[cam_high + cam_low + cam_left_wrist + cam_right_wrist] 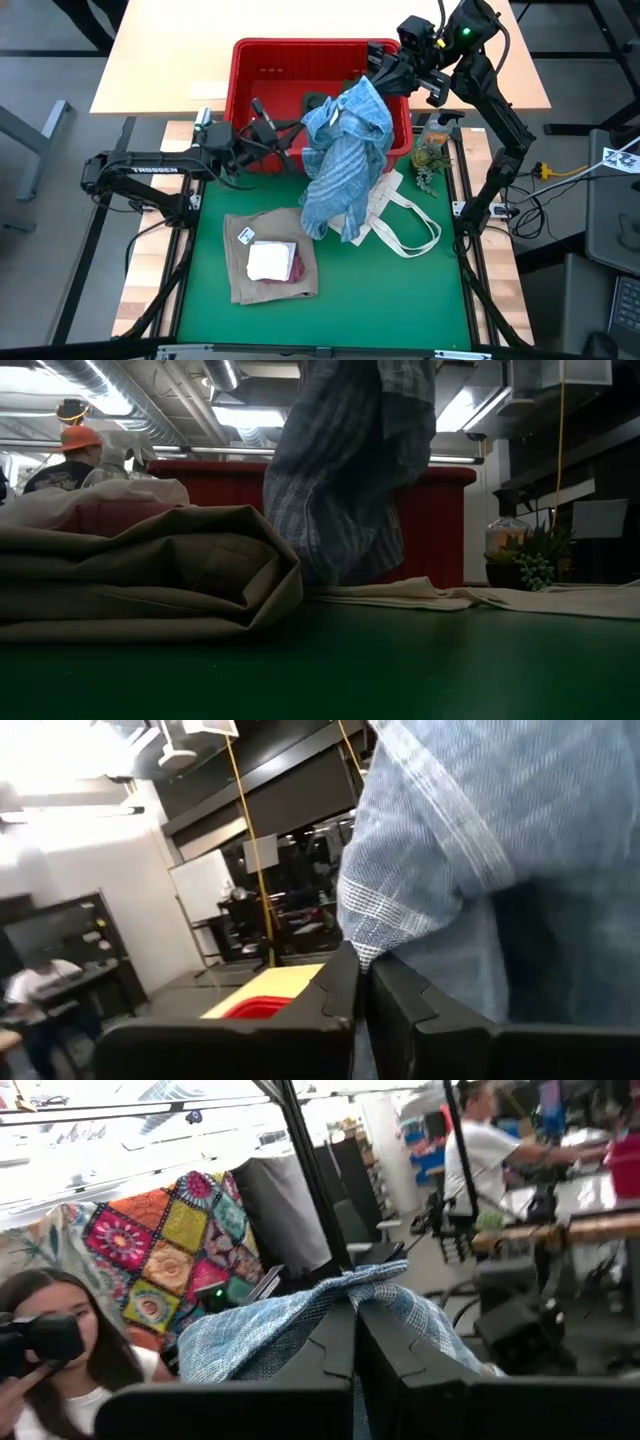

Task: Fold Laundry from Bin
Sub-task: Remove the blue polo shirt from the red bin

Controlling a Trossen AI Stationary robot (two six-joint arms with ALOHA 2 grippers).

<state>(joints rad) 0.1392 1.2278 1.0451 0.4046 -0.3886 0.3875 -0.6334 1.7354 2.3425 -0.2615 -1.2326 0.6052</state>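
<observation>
Behind the green mat (330, 300), both tools grip the striped shirt (345, 160) hanging over the red bin (245, 60).

The right gripper (355, 1320) has its two dark fingers pressed together on a bunched fold of the blue-white striped shirt (270, 1330), which drapes over both sides of them. Beyond hangs a colourful patchwork blanket (165, 1245), a person (60, 1360) holds a dark camera up, and farther off stands another person in a white shirt (485, 1155).

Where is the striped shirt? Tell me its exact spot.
In the high view the striped shirt hangs from the right gripper over the red bin's near right corner, its hem trailing onto the white tote bag.
</observation>
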